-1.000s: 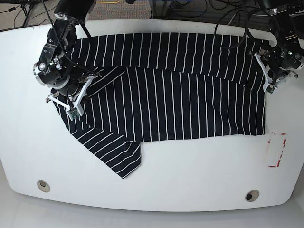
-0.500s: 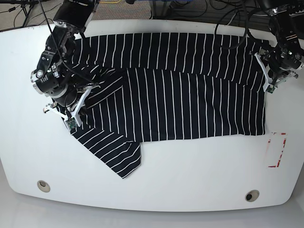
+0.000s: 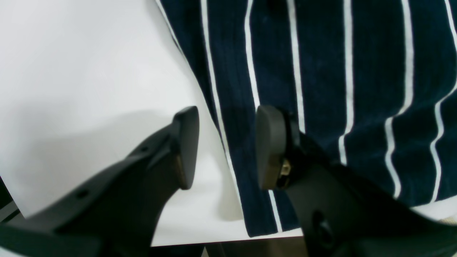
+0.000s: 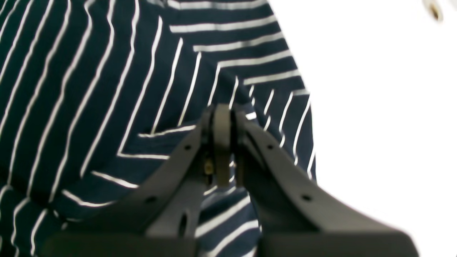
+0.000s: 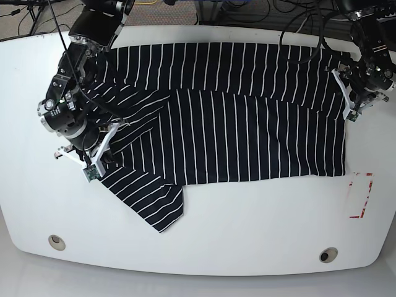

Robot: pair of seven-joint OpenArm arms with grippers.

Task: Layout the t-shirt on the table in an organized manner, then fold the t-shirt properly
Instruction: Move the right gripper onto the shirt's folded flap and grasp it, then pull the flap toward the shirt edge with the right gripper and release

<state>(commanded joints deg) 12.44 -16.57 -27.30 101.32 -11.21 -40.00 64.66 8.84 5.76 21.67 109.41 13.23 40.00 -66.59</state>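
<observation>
The striped dark t-shirt (image 5: 235, 124) lies spread across the white table (image 5: 247, 235), with one sleeve (image 5: 151, 201) pointing toward the front left. My right gripper (image 5: 93, 169) is at the shirt's left edge. In the right wrist view it (image 4: 222, 142) is shut on a bunched fold of the t-shirt (image 4: 107, 89). My left gripper (image 5: 350, 116) hovers at the shirt's right edge. In the left wrist view it (image 3: 226, 146) stands open, and the t-shirt (image 3: 321, 71) edge runs between its fingers (image 3: 269, 142) over bare table (image 3: 89, 53).
A red-and-white tape rectangle (image 5: 361, 195) marks the table at the right. Two round grommet holes (image 5: 56, 242) (image 5: 328, 255) sit near the front edge. Cables (image 5: 297, 12) lie beyond the far edge. The table's edge shows close below the left gripper in its wrist view.
My right arm has moved toward the front left, dragging the shirt's left part with it and drawing slanted folds there. The left arm has stayed put.
</observation>
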